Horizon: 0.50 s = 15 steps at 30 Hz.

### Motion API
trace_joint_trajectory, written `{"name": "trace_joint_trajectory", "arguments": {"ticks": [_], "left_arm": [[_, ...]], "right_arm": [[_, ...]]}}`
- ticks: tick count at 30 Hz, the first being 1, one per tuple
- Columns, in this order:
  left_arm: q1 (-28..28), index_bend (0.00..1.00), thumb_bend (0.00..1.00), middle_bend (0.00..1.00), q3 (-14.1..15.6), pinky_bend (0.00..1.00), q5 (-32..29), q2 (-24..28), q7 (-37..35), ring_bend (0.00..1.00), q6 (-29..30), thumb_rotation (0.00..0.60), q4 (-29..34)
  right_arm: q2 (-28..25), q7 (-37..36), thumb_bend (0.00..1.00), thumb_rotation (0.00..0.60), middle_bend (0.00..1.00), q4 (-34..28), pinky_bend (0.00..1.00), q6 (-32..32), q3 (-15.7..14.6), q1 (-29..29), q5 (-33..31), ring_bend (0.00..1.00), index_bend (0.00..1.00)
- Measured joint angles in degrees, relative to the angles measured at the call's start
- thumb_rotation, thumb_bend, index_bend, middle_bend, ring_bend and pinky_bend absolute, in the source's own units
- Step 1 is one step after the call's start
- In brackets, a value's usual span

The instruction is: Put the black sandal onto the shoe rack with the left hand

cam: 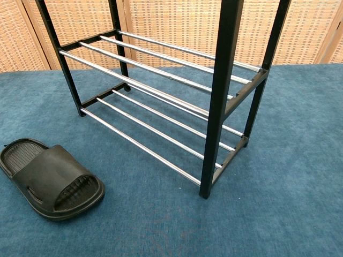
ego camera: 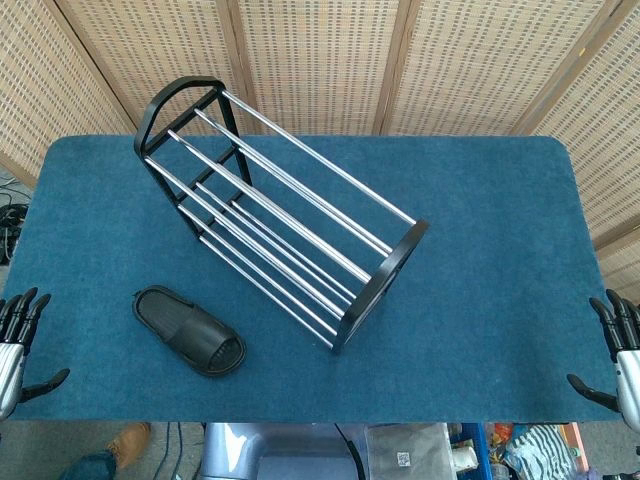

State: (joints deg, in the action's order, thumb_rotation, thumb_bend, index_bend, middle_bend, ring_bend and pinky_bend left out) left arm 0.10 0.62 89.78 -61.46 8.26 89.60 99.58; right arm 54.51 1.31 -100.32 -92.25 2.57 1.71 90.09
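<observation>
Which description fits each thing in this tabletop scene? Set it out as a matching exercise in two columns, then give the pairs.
Column one:
1. black sandal
2. shoe rack
3. left robot hand
4. right robot hand

Column two:
A. at the table's right edge, holding nothing
B. lying flat on the blue cloth, in front of the rack
C. at the table's left edge, fingers apart
D. standing at an angle mid-table, shelves bare

Pairs: 1-B, 2-D, 3-C, 4-A
</observation>
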Motion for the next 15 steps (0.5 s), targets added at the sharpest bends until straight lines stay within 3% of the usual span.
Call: {"name": "trace_joint_trajectory", "arguments": {"ticks": [10,15], "left_arm": [[-0.3,0.00,0.12,0.00,0.0,0.00,-0.6,0.2,0.1,0.00,-1.2,0.600,0.1],[-3.6,0.00,0.12,0.00,-0.8,0.00,-2.1,0.6,1.1,0.00,-7.2,0.600,-1.4]], "right_arm": [[-0.1,-0.5,0.00,0.600,0.00,0.1,0.00,-0.1,0.0,0.2,-0.2,0.00,0.00],[-0.1,-0.4,0.00,0.600,0.00,0.0,0.00,-0.2,0.4,0.2,-0.9,0.00,0.00]]}}
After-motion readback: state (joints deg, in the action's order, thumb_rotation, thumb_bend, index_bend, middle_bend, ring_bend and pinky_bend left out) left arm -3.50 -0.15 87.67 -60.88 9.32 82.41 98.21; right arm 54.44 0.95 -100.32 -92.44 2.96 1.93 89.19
